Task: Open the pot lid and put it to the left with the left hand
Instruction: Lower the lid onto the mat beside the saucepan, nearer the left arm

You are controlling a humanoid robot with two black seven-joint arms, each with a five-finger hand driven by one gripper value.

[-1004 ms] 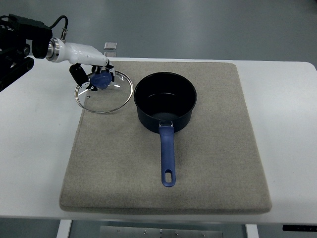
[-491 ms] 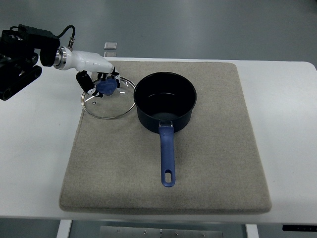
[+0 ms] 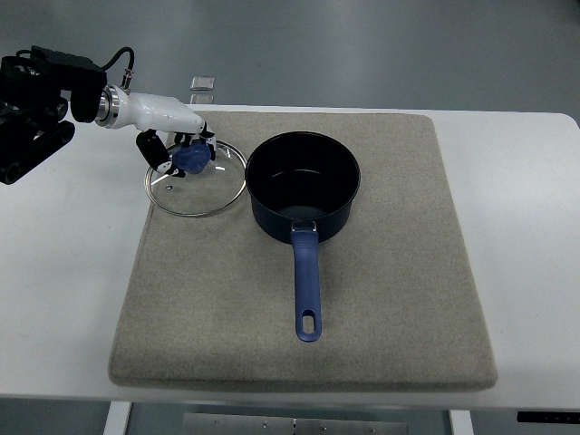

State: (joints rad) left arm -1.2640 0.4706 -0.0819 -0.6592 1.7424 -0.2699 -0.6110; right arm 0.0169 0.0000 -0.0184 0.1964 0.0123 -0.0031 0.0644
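A dark blue saucepan (image 3: 303,186) with a long blue handle (image 3: 308,288) stands open on the grey felt mat (image 3: 381,299), its handle pointing toward the near edge. Left of the pot is its glass lid (image 3: 197,179) with a metal rim and a blue knob (image 3: 189,159), at the mat's left edge. My left hand (image 3: 178,151) comes in from the upper left, its fingers curled around the blue knob. Whether the lid rests on the mat or hangs just above it is hard to tell. The right arm does not show.
The mat lies on a white table (image 3: 63,272) with bare surface left and right of it. A small clear square object (image 3: 203,83) sits at the table's far edge behind the hand. The dark arm housing (image 3: 32,100) fills the upper left corner.
The hand and lid shifted right and toward the pot over the last second, then barely moved in the last half second. The grip on the knob stayed the same.
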